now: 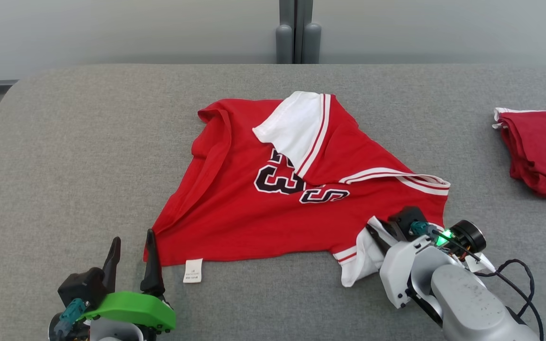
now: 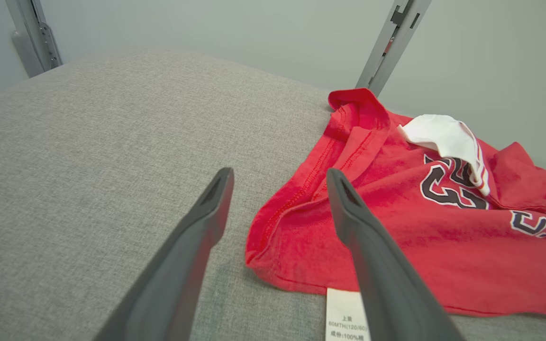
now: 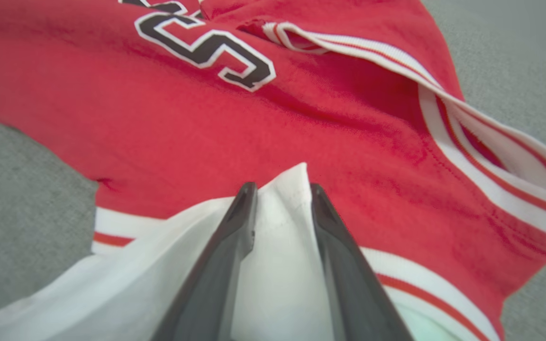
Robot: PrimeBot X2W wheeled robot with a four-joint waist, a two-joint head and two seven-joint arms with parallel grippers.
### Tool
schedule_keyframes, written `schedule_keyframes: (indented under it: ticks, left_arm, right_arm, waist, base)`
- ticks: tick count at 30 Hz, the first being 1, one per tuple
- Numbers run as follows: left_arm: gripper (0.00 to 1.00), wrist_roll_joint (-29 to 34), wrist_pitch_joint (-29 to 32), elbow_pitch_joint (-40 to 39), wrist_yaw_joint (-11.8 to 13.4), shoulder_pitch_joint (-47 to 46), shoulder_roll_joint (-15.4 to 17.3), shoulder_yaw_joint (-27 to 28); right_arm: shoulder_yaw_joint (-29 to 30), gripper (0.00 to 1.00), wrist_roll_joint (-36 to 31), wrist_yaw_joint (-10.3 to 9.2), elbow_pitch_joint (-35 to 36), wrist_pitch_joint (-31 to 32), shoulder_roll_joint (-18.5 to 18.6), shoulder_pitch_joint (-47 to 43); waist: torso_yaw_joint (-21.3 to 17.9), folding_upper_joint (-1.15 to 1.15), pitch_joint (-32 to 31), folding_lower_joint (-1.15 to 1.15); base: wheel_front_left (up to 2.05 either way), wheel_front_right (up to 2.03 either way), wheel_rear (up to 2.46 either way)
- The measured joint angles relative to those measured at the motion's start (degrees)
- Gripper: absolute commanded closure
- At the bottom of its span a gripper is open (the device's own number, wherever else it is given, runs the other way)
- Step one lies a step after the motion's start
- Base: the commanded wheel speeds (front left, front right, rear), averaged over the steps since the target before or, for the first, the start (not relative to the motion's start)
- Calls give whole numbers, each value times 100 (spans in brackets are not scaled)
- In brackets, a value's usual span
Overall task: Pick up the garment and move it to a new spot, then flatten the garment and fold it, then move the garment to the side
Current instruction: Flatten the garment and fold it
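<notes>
One grey tabletop (image 1: 88, 156) carries two red garments: a numbered jersey (image 1: 254, 218) near its middle and a bunched red garment (image 1: 543, 151) at its right edge. The jersey shows two white sleeves, a far sleeve (image 1: 294, 125) and a near sleeve (image 1: 365, 255), and one white care label (image 1: 193, 271). There are two grippers, the left gripper (image 1: 133, 236) and the right gripper (image 3: 280, 194), each with two dark fingers, four in all. Two grey posts (image 1: 284, 43) stand beyond the far edge.

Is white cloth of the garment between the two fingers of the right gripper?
Yes, in the right wrist view a white fold of the garment stands between the right gripper's two dark fingers.
</notes>
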State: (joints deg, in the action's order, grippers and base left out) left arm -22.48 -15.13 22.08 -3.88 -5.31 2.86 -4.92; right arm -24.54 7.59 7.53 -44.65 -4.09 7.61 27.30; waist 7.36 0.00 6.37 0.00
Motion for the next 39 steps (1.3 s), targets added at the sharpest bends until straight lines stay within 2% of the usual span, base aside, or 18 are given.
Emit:
schedule_keyframes:
  ticks: [10,16,21,23,24,25,33,39]
  left_arm:
    - [0,2,0,-10,16,-1,0,27]
    - [0,2,1,-98,35,27,-1,41]
    - [0,10,0,-157,38,126,-3,52]
    - [0,22,0,-178,38,129,-3,60]
    - [0,38,0,-189,38,133,-3,64]
    - [0,44,1,-203,38,139,-3,66]
    - [0,51,0,-305,44,226,-4,71]
    - [0,53,0,-367,44,233,-4,43]
  right_arm:
    - [-21,100,-78,0,412,-250,49,-58]
    - [49,100,-59,0,1255,-280,268,-673]
    - [182,100,-31,0,2168,-20,490,-1418]
    - [277,67,-26,0,2550,102,547,-1714]
    - [318,24,-27,0,2699,157,577,-1830]
    - [394,0,-38,0,2863,229,600,-1968]
    - [1140,0,-76,0,4001,801,714,-2955]
    - [1604,0,-168,0,4402,921,690,-2785]
  waist:
    - [-196,0,10,0]
    - [-369,0,-66,0]
    - [-571,0,-112,0]
    - [-663,0,-126,0]
    - [-702,0,-132,0]
    - [-747,0,-137,0]
    - [-985,0,-181,0]
    - [-921,1,-165,0]
  base:
    - [0,0,0]
    - [0,0,0]
    - [0,0,0]
    - [0,0,0]
    - [0,0,0]
    - [0,0,0]
    - [0,0,0]
    - [0,0,0]
